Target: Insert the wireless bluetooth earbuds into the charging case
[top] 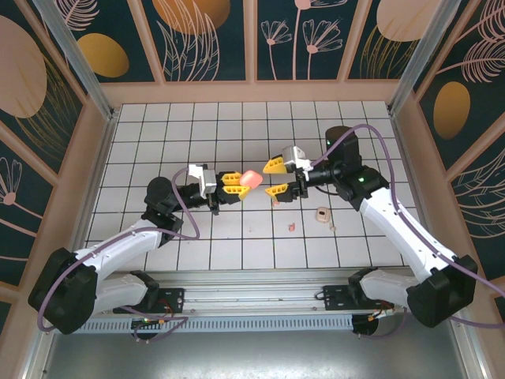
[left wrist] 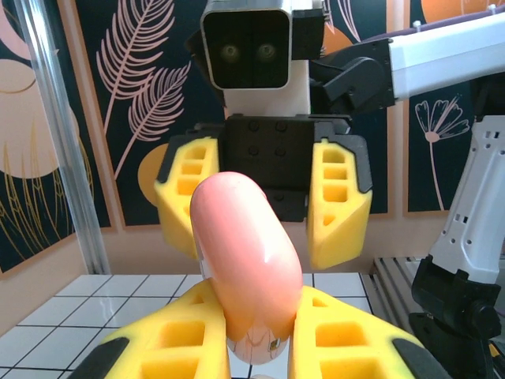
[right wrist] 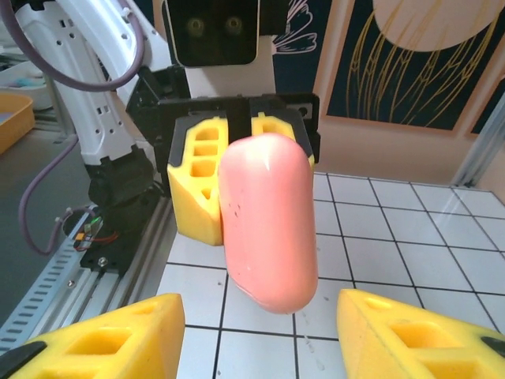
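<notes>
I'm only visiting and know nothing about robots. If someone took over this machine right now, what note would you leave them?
Left gripper: shut on the charging case, holding it up above the tiles. The lid looks closed.
Right gripper: open, one finger on each side of the case, not touching it.
Earbuds: one small pink earbud lies on the tiles near a beige object. A second lies a little away from the first.
Done: the case is lifted.
Left to do: open the lid and seat the earbuds.
</notes>
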